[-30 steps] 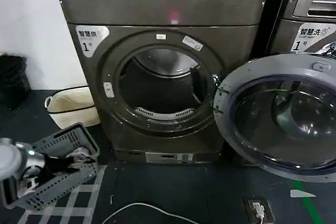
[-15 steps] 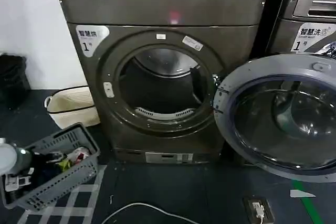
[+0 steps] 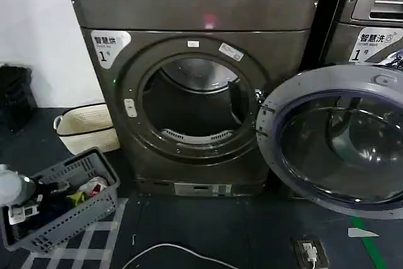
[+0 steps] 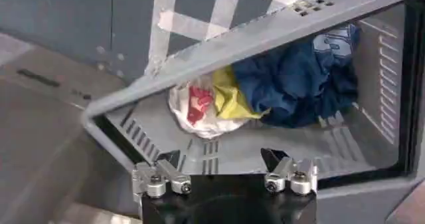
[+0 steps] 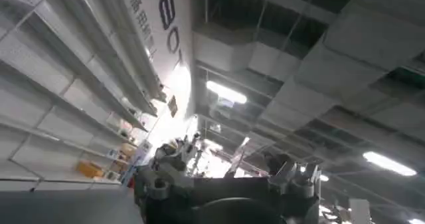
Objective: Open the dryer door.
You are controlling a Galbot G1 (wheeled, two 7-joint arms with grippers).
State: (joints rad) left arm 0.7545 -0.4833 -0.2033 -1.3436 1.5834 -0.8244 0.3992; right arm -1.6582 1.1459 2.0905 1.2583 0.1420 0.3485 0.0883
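Already open | dryer door (image 3: 337,140) swung wide right, drum exposed | left gripper (image 4: 224,176) has dropped back over grey basket (image 4: 219,46), fingers apart, empty | right gripper (image 5: 226,182) aims ceilingward, fingers: cannot tell | task looks done

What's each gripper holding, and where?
Nothing. The left gripper hangs open above the grey laundry basket; the right gripper points at the ceiling, empty. The dryer door stands open.

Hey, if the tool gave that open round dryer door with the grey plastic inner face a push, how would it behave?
The round dryer door with grey plastic inner face would probably swing stiffly on its hinge by the drum opening rather than flex. Its wide rim and dark glass suggest some weight, so it may keep moving once pushed. The smooth face looks slippery for pads.
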